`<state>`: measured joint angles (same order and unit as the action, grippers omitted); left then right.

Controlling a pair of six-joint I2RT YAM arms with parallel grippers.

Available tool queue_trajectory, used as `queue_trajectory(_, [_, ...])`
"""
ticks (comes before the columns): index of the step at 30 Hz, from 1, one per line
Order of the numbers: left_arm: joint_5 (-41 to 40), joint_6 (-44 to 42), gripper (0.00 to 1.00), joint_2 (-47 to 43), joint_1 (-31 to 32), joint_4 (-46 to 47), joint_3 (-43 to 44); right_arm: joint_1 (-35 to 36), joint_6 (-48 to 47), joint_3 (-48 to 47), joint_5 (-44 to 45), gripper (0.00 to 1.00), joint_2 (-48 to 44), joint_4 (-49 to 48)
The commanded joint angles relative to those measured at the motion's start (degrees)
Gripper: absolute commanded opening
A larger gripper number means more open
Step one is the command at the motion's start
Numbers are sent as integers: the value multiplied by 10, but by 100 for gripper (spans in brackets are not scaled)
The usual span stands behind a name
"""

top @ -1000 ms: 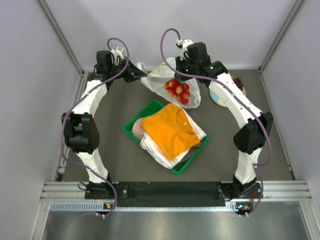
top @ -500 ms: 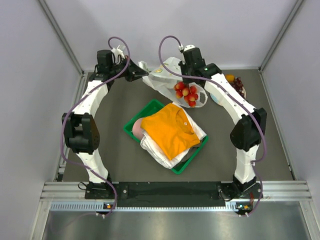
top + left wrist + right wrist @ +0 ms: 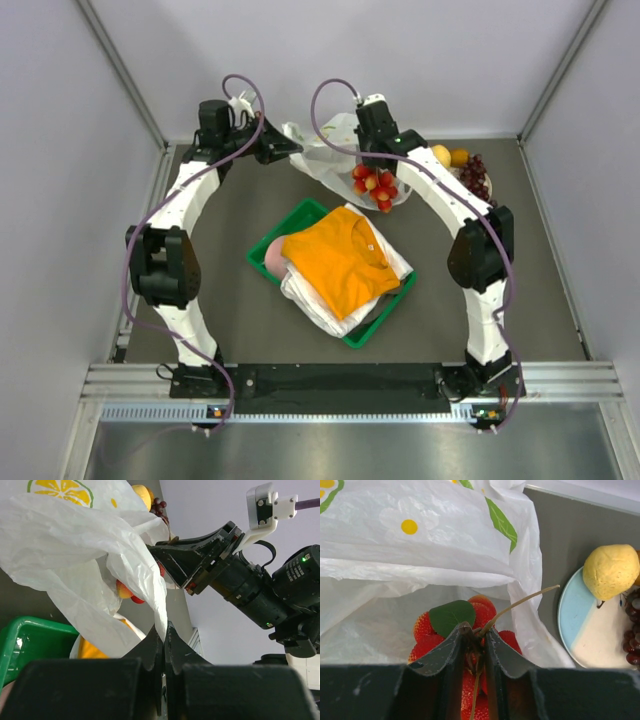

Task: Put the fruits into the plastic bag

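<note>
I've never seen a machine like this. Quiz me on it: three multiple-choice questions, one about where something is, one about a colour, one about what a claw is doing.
1. Where is the red fruit cluster?
A. lying on the table
B. held by the right gripper at the mouth of the plastic bag
C. on a shelf

2. What colour is the top garment in the green tray?
A. blue
B. black
C. orange

3. The left gripper is:
A. wide open
B. shut on the bag's edge
C. holding a pear

Answers: 1 B, the fingers pinch its stem in front of the bag's opening; 2 C, it shows orange from above; 3 B, its fingers meet with the film between them.
</note>
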<state>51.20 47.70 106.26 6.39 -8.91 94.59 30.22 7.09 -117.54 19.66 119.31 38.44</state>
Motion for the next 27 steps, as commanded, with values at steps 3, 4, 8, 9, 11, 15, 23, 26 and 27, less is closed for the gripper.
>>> queue_trajectory(3, [17,5,0,-37,-2,37,-11,1,-9,-43,63,0,8,-85])
queue_trajectory(4, [18,5,0,-38,-2,37,-12,1,-11,-46,67,0,11,-98])
queue_trajectory(8, [22,7,0,-37,-2,37,-13,1,-15,-63,74,0,18,-129])
queue_trajectory(9, [23,7,0,-37,-2,37,-13,1,-14,-67,74,0,20,-133])
queue_trajectory(11, [24,7,0,-38,-2,37,-14,1,-14,-68,71,0,22,-154])
queue_trajectory(15, [26,8,0,-38,-1,36,-15,2,-9,-67,56,0,25,-189])
queue_trajectory(23, [33,10,0,-35,7,36,-13,1,15,-48,25,0,26,-257])
queue_trajectory(26, [38,11,0,-31,13,37,-10,4,27,-45,4,0,34,-281])
queue_trajectory(27, [40,11,0,-29,14,37,-6,5,31,-45,-2,0,40,-287])
